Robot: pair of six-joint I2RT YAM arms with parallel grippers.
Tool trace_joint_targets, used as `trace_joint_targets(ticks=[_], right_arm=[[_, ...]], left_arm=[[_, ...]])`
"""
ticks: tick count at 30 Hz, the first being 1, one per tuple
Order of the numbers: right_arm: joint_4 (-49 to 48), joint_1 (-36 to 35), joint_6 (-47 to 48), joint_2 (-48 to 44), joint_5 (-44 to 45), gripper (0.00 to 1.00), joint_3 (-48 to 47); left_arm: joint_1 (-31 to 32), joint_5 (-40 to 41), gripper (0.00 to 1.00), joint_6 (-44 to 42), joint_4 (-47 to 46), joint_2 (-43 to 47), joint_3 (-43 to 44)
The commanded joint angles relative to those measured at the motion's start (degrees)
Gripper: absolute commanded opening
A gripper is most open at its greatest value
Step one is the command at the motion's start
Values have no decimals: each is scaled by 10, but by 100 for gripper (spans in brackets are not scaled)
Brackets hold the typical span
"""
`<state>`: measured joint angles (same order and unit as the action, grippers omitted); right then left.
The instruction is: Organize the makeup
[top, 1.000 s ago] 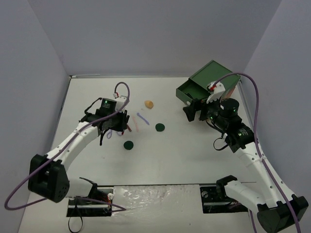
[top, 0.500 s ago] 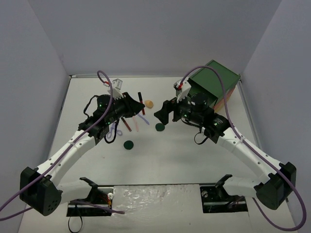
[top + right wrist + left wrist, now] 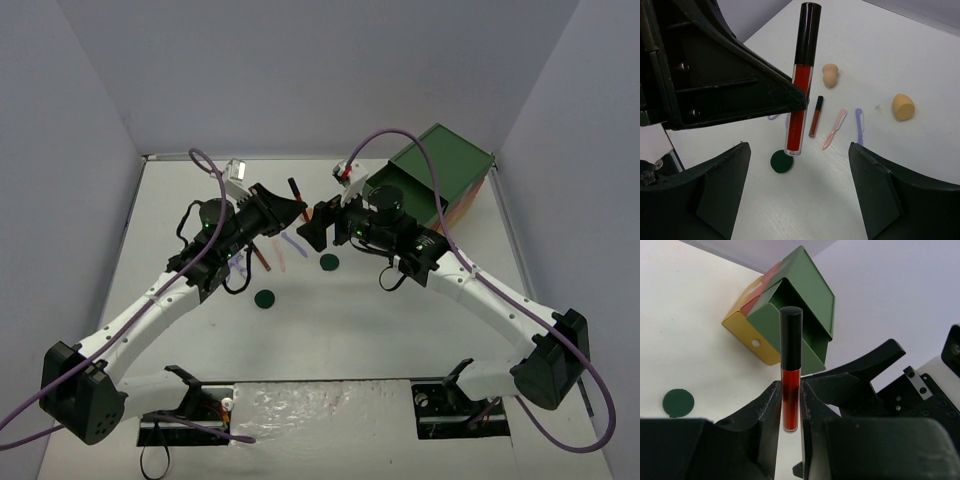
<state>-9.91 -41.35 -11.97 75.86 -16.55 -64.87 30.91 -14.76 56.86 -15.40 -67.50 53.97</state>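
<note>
My left gripper [image 3: 288, 207] is shut on a red stick with a black cap [image 3: 294, 189] and holds it upright above the table; the stick [image 3: 790, 370] stands between its jaws. My right gripper [image 3: 314, 228] is open and empty, facing the stick [image 3: 800, 75] at close range. On the table lie two dark green discs [image 3: 329, 262] [image 3: 263, 298], a small dark red stick [image 3: 814, 116], a pink stick [image 3: 834, 129], a lilac stick [image 3: 859, 125] and two tan sponges [image 3: 829, 75] [image 3: 903, 106]. A lilac scissor-like tool [image 3: 235, 270] lies under the left arm.
The green-red-yellow drawer chest [image 3: 445, 170] stands at the back right with its green drawer pulled out; it also shows in the left wrist view [image 3: 790, 310]. Grey walls close in the table on three sides.
My left gripper has risen and moved right with the red stick. My right gripper has swung left from the chest to the table's middle, right in front of the stick.
</note>
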Motion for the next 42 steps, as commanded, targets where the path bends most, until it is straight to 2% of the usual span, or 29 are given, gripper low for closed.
trace_joint_targets(ticks=[1,6,10,14,17,18,20,23,25,28,29,31,32,38,42], right_arm=[[-57,-5,4,6,13,71,-36],[-56,-6,7,18,19,58,-43],[-56,-6,5,23,16,44,-43],[-56,-6,3,27,16,36,-43],[-56,-6,3,26,19,22,-42],[-56,-6,3,25,24,13,-41],[-56,-6,8,20,31,2,-38],[-43,-5,18,15,50,0,-38],[-24,-5,30,13,68,0,-44],[31,-1,62,11,127,0,-60],[39,1,74,10,137,0,-65],[79,12,103,6,196,0,-74],[92,21,119,5,217,0,-79],[167,115,201,9,263,0,-107],[184,175,245,27,279,0,-120]], left_arm=[[12,1,0,18,-73,11,9],[14,-4,0,30,-90,9,1],[16,-8,0,31,-93,8,2],[16,-9,0,34,-104,9,-4],[17,-10,0,32,-103,7,-4],[17,-9,0,30,-102,7,-6],[17,-8,1,27,-100,8,-9],[16,1,15,17,-86,14,-15],[15,14,34,-3,-62,19,-12],[13,51,69,-51,11,43,7],[11,66,73,-69,39,50,17],[7,109,88,-118,106,68,43],[3,130,93,-145,139,78,52],[-31,261,97,-298,289,123,98],[-62,312,97,-377,343,135,95]])
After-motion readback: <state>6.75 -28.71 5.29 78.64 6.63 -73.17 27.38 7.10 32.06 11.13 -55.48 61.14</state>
